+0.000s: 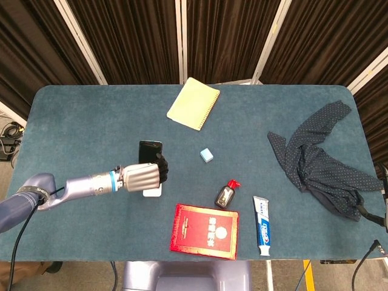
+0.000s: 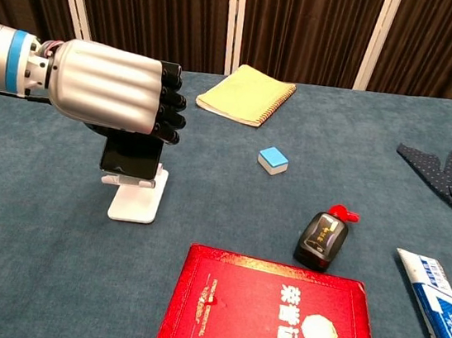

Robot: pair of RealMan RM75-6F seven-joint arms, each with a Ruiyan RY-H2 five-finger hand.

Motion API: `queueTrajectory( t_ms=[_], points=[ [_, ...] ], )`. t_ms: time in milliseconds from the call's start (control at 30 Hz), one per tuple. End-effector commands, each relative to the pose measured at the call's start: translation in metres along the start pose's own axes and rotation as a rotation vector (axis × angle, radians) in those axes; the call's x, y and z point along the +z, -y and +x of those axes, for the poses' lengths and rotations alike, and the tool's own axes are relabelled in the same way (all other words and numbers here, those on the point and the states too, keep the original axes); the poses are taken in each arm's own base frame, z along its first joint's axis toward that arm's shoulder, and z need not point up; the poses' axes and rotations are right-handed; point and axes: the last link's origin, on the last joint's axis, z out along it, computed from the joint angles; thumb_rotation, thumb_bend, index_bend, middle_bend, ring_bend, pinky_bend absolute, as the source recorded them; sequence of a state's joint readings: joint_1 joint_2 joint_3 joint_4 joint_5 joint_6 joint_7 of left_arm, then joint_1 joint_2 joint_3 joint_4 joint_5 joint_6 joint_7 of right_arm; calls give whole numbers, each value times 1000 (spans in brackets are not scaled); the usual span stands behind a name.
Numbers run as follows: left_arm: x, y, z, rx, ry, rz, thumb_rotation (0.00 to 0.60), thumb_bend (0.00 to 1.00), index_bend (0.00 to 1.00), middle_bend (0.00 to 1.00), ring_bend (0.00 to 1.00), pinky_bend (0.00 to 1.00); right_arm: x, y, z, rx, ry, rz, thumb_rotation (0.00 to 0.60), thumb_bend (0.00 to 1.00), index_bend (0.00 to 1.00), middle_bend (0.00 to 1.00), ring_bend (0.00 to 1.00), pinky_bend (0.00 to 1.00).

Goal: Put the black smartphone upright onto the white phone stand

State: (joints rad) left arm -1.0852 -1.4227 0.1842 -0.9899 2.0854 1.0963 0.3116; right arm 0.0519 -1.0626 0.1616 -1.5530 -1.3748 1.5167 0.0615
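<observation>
My left hand [image 2: 115,92] [image 1: 144,176] grips the black smartphone [image 2: 130,157] [image 1: 150,151], fingers wrapped around its upper part. The phone stands upright, its lower edge at the ledge of the white phone stand [image 2: 138,200] [image 1: 152,193]. The hand and phone cover the stand's back plate, so only its base shows. Whether the phone rests fully on the ledge I cannot tell. My right hand is partly in view at the right edge of the head view.
A red booklet [image 2: 269,316] lies in front of the stand, a black bottle with a red cap [image 2: 323,237] to its right, then a toothpaste tube [image 2: 441,310]. A blue eraser [image 2: 272,160], yellow notebook [image 2: 246,95] and dark dotted cloth [image 1: 321,160] lie further off.
</observation>
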Motion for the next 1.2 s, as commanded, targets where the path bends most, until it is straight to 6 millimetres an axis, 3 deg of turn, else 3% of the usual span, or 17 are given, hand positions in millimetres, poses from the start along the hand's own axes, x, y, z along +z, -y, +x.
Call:
queueTrajectory(
  t_ms=[33, 767, 1033, 1200],
  points=[
    [0, 0, 1, -2, 0, 10, 600, 0, 620, 417, 450, 357, 0, 0, 0, 1, 0, 1, 600, 0, 0, 0, 0, 0],
    [3, -4, 0, 22, 23, 32, 600, 0, 598, 392, 425, 336, 0, -1, 1, 9, -1, -2, 600, 0, 0, 0, 0, 0],
    [1, -5, -2, 17, 36, 36, 600, 0, 370, 207, 259, 280, 0, -1, 2, 12, -1, -3, 600, 0, 0, 0, 0, 0],
    [0, -4, -1, 18, 36, 39, 600, 0, 313, 116, 217, 261, 0, -1, 2, 14, 0, -2, 600, 0, 0, 0, 0, 0]
  ],
)
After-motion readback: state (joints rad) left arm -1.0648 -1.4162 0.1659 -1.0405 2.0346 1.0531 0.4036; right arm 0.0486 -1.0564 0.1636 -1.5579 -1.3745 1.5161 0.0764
